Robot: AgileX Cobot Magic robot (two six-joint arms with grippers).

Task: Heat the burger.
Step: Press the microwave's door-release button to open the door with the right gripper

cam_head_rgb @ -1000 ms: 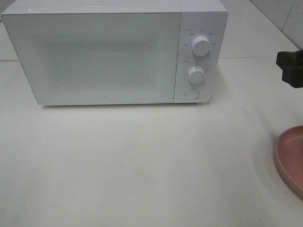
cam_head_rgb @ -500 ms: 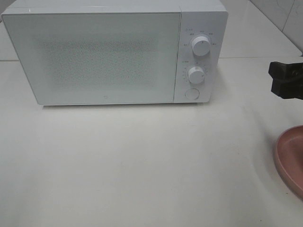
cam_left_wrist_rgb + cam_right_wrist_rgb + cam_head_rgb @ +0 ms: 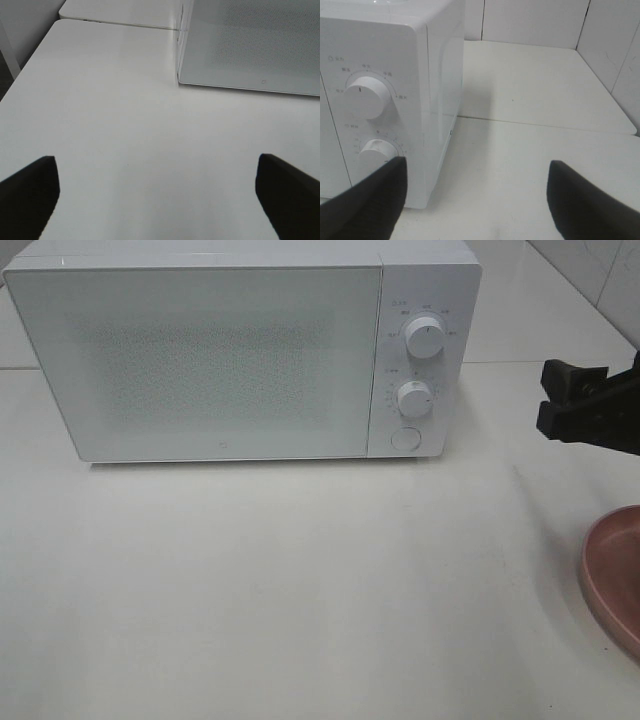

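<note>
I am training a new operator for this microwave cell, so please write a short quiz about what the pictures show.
1. True or false: the microwave door stands open.
2. The pink plate lies: A) inside the microwave; B) on the table, right of the microwave; C) on top of the microwave.
3. How many dials sit above the round button?
Key: 1 false; 2 B; 3 two.

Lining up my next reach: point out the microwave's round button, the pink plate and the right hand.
round button [image 3: 404,438], exterior high view, its centre.
pink plate [image 3: 590,580], exterior high view, left rim.
right hand [image 3: 552,400], exterior high view, between the fingertips.
</note>
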